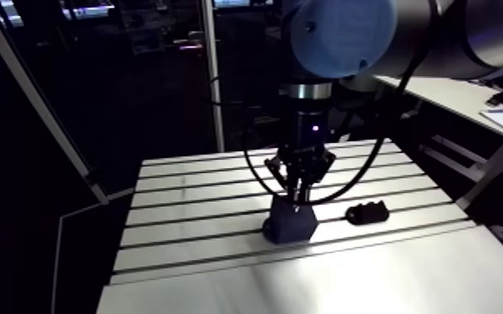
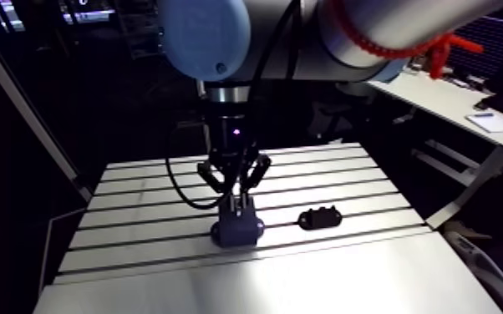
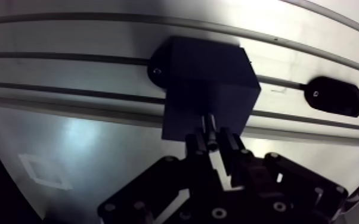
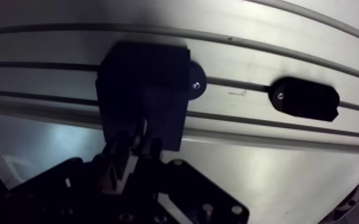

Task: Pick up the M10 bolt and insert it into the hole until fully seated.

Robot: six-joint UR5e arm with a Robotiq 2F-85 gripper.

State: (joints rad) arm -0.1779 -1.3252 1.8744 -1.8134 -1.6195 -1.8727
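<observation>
Gripper (image 3: pixel 212 140) hanging straight down from the wrist over a dark block (image 3: pixel 209 71), which sits across the grooves of the slotted aluminium table (image 1: pixel 205 179). In the wrist view its two fingers (image 3: pixel 232 146) are clenched on the M10 bolt (image 3: pixel 209 124), a slim dark cylinder gripped upright between the fingertips. The bolt sits over the block's middle. Whether its lower end touches the block cannot be told. A round foot (image 3: pixel 156 70) with a small screw sticks out from one side of the block, over a groove. A black oblong piece (image 3: pixel 334 96) lies flat on the table on the block's other side, well apart from it and from the gripper.
</observation>
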